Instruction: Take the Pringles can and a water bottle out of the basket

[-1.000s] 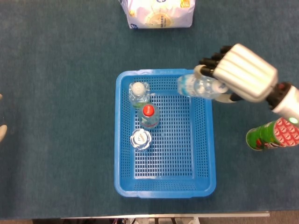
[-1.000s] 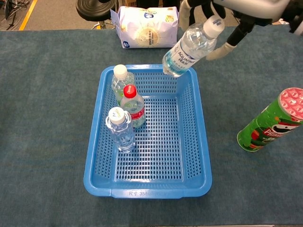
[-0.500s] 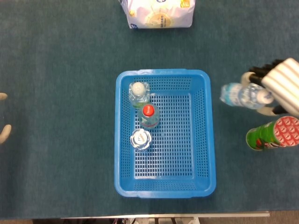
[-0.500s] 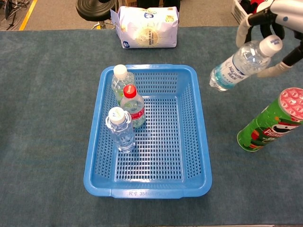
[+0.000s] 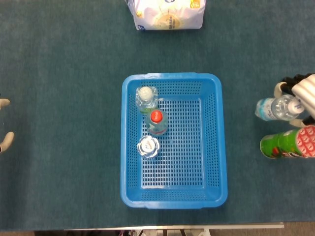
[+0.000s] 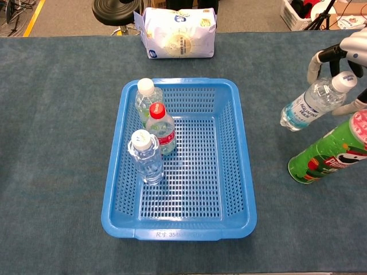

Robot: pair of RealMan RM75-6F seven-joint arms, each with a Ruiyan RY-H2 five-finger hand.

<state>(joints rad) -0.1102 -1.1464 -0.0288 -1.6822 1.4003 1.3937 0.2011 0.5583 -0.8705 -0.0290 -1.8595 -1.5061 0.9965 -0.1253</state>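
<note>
Fingers, head view: right hand [image 5: 301, 93] curls around the neck end of the water bottle [image 5: 274, 107], carried tilted outside the basket [image 5: 220, 147], just above the Pringles can [image 5: 288, 143] standing on the table [image 5: 64, 123]; left hand [image 5: 4, 140] barely shows at the edge, its fingers cannot be judged.
Chest view: fingers [image 6: 316, 59] wrap the bottle near its cap; its base hangs clear of the cloth, beside the can.
Advice: bring the base down flat on bare cloth, apart from the can, upright before letting go.
Change: bottle has travelled from over the basket's far corner rightward and lower; three bottles in the basket unmoved.
</note>
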